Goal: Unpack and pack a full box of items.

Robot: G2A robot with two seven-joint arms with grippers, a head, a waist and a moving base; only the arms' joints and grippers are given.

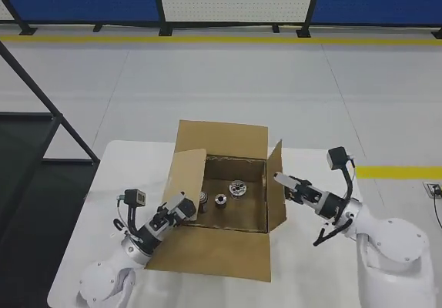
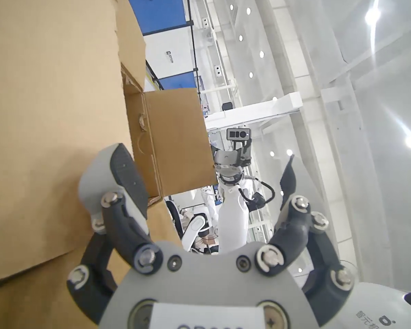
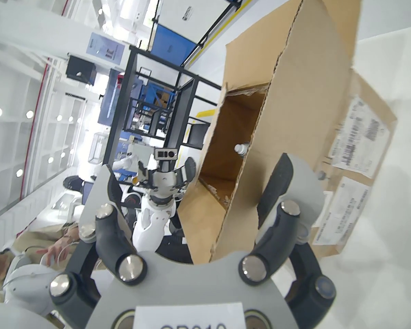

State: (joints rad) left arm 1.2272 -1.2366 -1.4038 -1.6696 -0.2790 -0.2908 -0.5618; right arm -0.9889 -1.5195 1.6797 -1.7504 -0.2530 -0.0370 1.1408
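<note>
An open cardboard box (image 1: 229, 219) stands mid-table with its flaps up. Inside lie small round metal items (image 1: 238, 187) and another one (image 1: 220, 199); one of the metal items pokes up inside. My left gripper (image 1: 179, 206) is open beside the left flap (image 1: 186, 175), with one finger (image 2: 123, 172) against the flap's cardboard (image 2: 48, 121). My right gripper (image 1: 282, 183) is open at the right flap (image 1: 275, 185). That flap's edge (image 3: 253, 179) stands between its fingers. The right arm (image 2: 231, 162) shows beyond the box.
The white table (image 1: 321, 262) has free room to the right of the box and in front of it. A black metal frame (image 1: 21, 100) stands off the table's left side. Paper labels (image 3: 356, 138) cover the box's outer wall.
</note>
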